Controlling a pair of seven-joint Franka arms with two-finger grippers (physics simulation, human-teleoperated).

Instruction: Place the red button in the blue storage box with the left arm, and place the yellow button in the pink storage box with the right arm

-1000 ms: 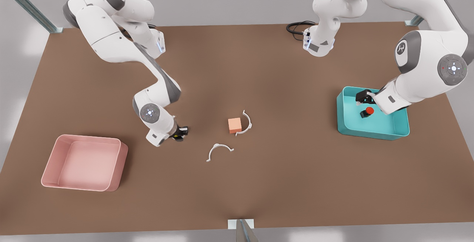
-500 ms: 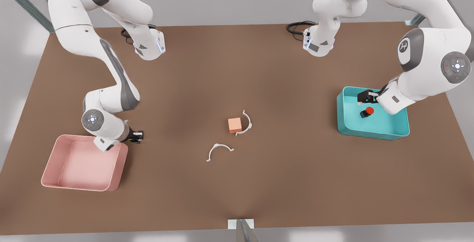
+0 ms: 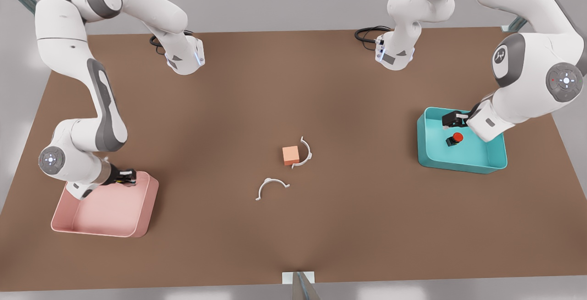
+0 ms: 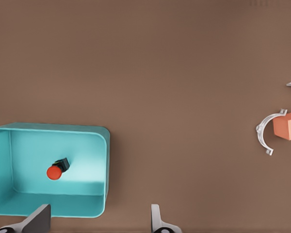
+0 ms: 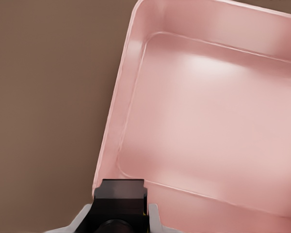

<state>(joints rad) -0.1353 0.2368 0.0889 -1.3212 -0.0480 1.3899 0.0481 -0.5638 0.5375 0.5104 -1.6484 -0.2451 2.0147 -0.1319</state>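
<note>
Two boxes: blue storage box (image 3: 461, 161) at the front view's right, pink storage box (image 3: 107, 208) at its left, on the tabletop (image 3: 293, 98).
Red button: red button (image 3: 454, 139) lies tipped on the blue box's floor, free.
Left gripper: left gripper (image 3: 451, 119) hovers above the blue box, fingers (image 4: 156, 221) spread wide, empty.
Right gripper: right gripper (image 3: 127, 177) above the pink box's rim, closed on the yellow button (image 5: 119, 196).
Centre: orange-pink cube (image 3: 290, 155), two white curved clips (image 3: 271, 186).
</note>
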